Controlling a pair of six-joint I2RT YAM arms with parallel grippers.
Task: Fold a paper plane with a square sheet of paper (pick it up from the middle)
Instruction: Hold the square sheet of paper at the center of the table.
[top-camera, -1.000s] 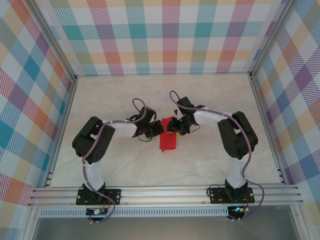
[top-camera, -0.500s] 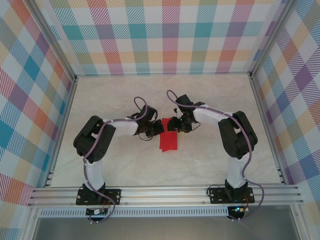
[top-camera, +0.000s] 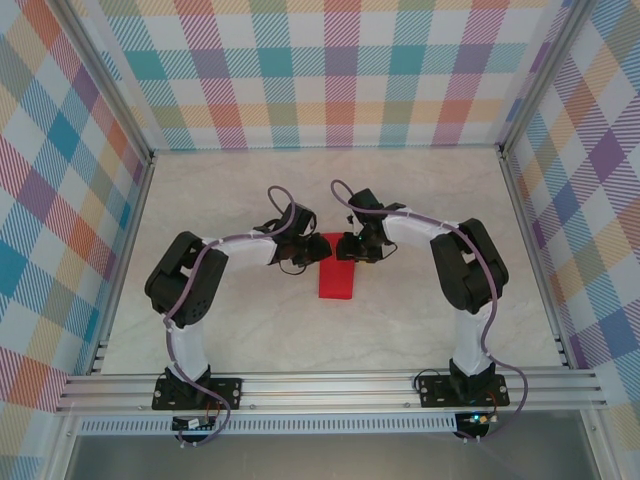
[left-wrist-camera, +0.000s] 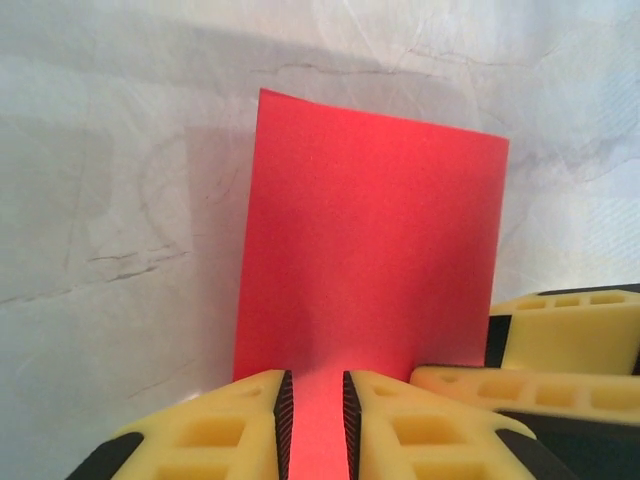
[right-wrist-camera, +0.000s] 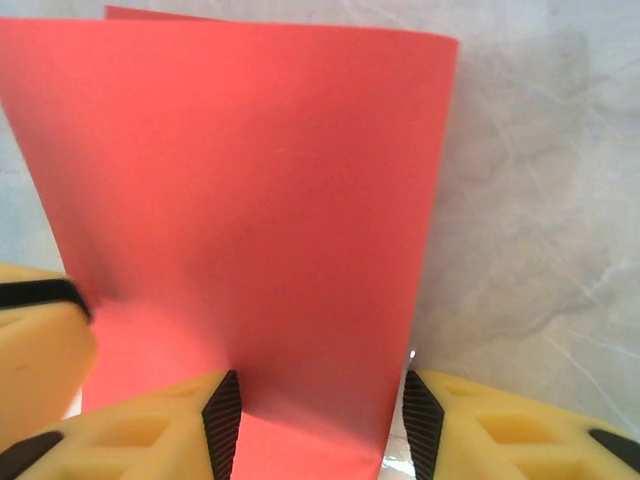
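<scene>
The square sheet of paper (top-camera: 336, 281) is a red rectangle folded in half, lying flat on the marble table with its short far edge under both grippers. My left gripper (top-camera: 311, 251) hovers over that far edge from the left. In the left wrist view its jaws (left-wrist-camera: 316, 382) stand a narrow gap apart, with the red paper (left-wrist-camera: 370, 240) showing in the gap; it is open. My right gripper (top-camera: 346, 247) comes in from the right. Its jaws (right-wrist-camera: 322, 388) are wide apart over the paper (right-wrist-camera: 240, 180), astride the paper's right edge. Both right fingers show beside the left gripper.
The pale marble table (top-camera: 420, 200) stretches free on all sides of the paper. Plaid walls (top-camera: 330, 70) and aluminium posts close in the back and sides. A metal rail (top-camera: 330, 385) with both arm bases runs along the near edge.
My left jaws have parted a little from shut. The paper's raised far end has dropped and the sheet now lies straighter. Both grippers have shifted slightly toward the far edge.
</scene>
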